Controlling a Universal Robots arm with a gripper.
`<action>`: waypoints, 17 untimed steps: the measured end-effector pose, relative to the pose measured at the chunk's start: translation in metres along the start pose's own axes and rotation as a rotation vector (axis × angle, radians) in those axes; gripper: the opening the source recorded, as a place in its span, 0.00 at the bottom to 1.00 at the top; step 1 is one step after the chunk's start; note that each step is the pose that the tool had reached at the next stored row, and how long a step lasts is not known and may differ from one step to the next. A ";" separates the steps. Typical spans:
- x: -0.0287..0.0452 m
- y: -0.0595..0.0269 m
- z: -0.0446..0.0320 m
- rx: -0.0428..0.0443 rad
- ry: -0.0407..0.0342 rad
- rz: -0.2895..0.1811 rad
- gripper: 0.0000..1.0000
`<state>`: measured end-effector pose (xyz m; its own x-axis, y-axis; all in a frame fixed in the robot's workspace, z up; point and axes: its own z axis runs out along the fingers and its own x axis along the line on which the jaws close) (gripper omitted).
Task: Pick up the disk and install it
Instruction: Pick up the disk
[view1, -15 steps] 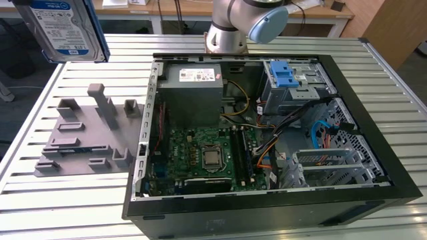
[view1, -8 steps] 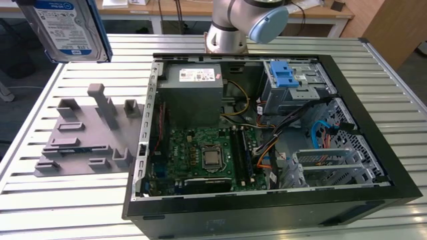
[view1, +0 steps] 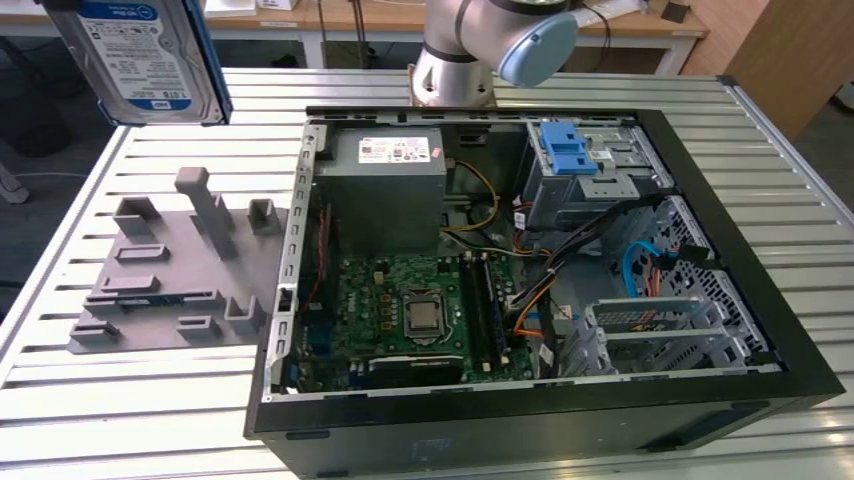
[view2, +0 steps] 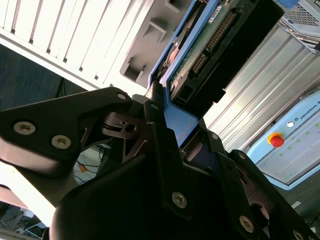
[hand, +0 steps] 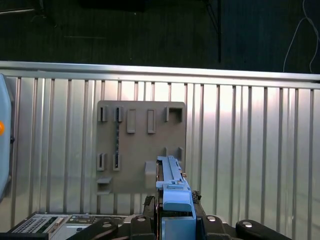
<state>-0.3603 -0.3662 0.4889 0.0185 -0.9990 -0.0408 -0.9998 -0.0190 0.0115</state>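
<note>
The disk (view1: 138, 60), a silver hard drive with a blue-and-white label and a blue frame, hangs in the air at the exterior view's upper left, above the far end of the grey holder plate (view1: 180, 270). In the second wrist view my gripper (view2: 170, 125) is shut on the blue frame at the disk's (view2: 210, 45) end, and the drive's green circuit side shows. In the first wrist view the disk (hand: 172, 185) is seen edge-on between the black fingers (hand: 148, 204), over the holder plate (hand: 142, 135).
An open computer case (view1: 727, 400) lies on the slatted metal table (view1: 147, 410), to the exterior view's right of the plate. Inside are a grey power supply box (view1: 387, 190), a motherboard (view1: 414, 310) and a silver drive cage with a blue latch (view1: 574, 155). The arm's base (view1: 461, 60) stands behind the case.
</note>
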 end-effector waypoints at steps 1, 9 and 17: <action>0.0001 -0.0013 0.0000 -0.0002 0.0000 0.000 0.36; 0.0039 -0.0101 -0.0003 -0.0022 -0.0001 0.001 0.36; 0.0176 -0.0126 -0.0009 -0.0025 0.0000 0.001 0.36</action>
<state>-0.3473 -0.3836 0.4889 0.0176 -0.9990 -0.0408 -0.9997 -0.0182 0.0140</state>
